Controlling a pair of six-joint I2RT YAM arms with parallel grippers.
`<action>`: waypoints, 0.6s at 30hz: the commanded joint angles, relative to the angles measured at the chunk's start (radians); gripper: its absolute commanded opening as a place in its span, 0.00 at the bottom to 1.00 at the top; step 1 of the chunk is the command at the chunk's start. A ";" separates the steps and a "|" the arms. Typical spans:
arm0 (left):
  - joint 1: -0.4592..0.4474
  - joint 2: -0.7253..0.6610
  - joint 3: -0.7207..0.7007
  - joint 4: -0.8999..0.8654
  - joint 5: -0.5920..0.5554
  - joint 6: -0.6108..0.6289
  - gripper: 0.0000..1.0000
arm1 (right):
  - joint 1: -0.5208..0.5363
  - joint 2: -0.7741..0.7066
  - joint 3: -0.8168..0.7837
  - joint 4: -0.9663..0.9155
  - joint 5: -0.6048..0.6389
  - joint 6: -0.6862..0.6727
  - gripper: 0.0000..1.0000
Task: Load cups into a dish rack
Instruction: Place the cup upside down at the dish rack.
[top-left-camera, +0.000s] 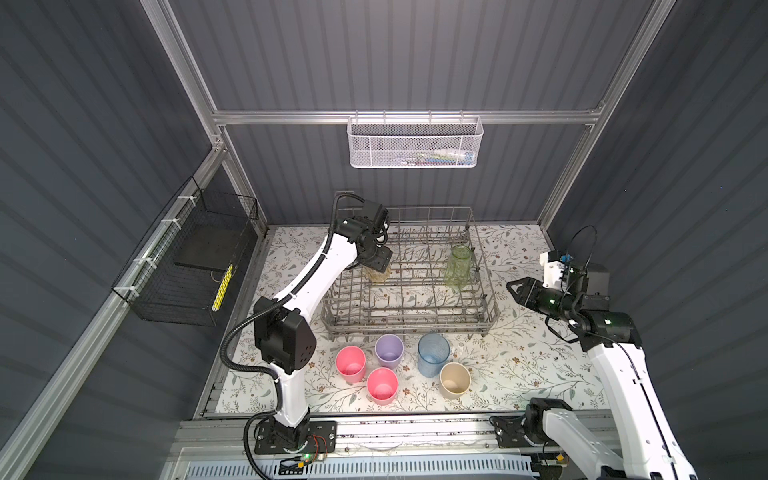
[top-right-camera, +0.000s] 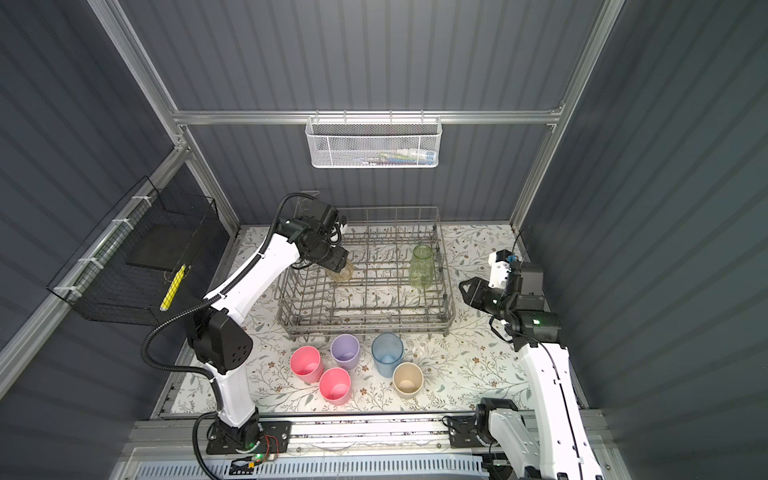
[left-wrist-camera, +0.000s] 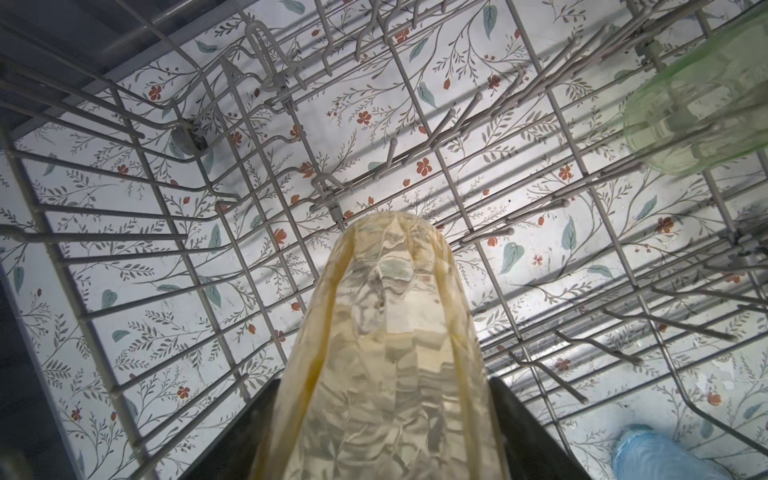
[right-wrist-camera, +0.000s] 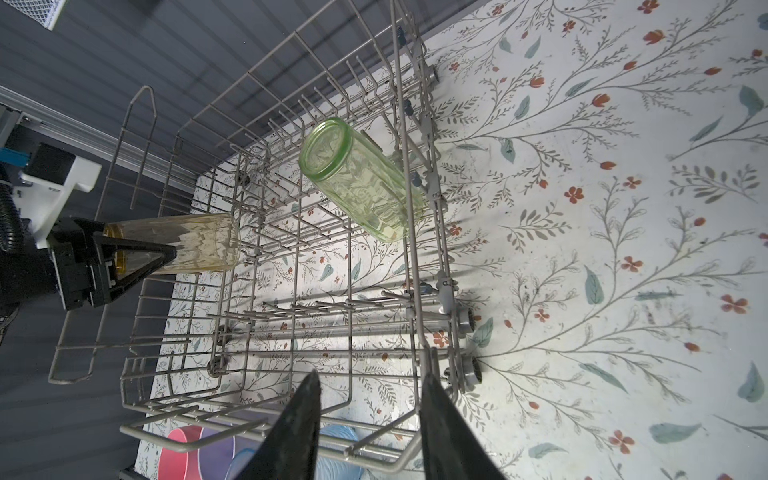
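Left gripper (right-wrist-camera: 164, 249) is clamped on the amber cup (right-wrist-camera: 195, 243), jaws across the wall near one end. The cup hangs low inside the dish rack (top-left-camera: 409, 322), at its left back part, over the tines; we can't tell if it touches the wire. Right gripper (right-wrist-camera: 370, 424) hovers just outside the rack's right wall, jaws apart, nothing between them. Green cup (top-left-camera: 457, 266) sits tilted on the tines by that wall. Two pink cups (top-left-camera: 350, 365) (top-left-camera: 382, 386), lilac cup (top-left-camera: 389, 351), blue cup (top-left-camera: 433, 355) and beige cup (top-left-camera: 455, 380) stand upright on the table in front of the rack. We judge the amber one light, stiff and smooth, so slippery. The ribs should help; grip across the body, not the rim. It may be brittle if knocked against the wire
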 joint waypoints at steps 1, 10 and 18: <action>0.002 0.026 0.051 -0.019 0.024 0.022 0.51 | -0.008 -0.005 -0.018 0.022 -0.019 -0.013 0.41; 0.003 0.124 0.083 -0.017 0.033 0.022 0.51 | -0.014 0.014 -0.029 0.039 -0.031 -0.011 0.41; 0.002 0.220 0.152 -0.053 0.016 0.035 0.52 | -0.016 0.036 -0.033 0.057 -0.043 -0.005 0.41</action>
